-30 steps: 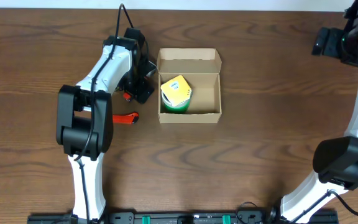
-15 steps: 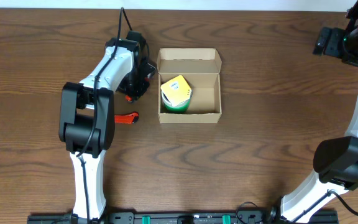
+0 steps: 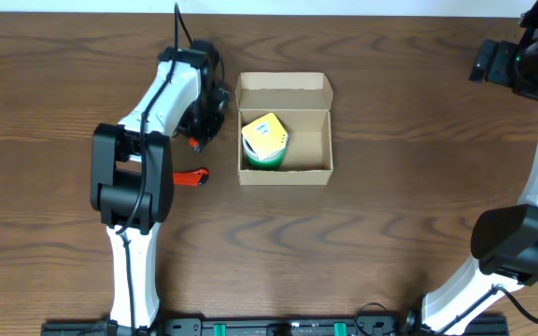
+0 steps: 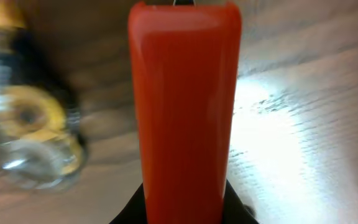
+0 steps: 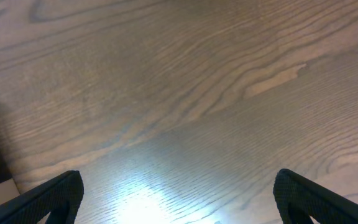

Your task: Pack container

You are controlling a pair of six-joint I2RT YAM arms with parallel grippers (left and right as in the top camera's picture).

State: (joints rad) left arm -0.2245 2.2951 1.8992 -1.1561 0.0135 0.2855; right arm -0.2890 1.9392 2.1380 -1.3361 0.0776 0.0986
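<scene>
**Left arm rises with a red piece**

In the last second the left gripper [image 3: 204, 129] has risen slightly, its jaws seemingly clamped on a red piece [image 4: 185, 99] that fills its wrist view. A second red piece [image 3: 191, 176] lies unmoved. Just right, the container [image 3: 285, 174] sits open mid-table, holding a yellow-lidded tub [image 3: 265, 138]. The pick looks done, and the carry across comes next. Far right, the right gripper [image 5: 178, 182] hovers, jaws apart

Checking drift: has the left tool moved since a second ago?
Yes. The left tool rose slightly, staying to the left of the container.
</scene>
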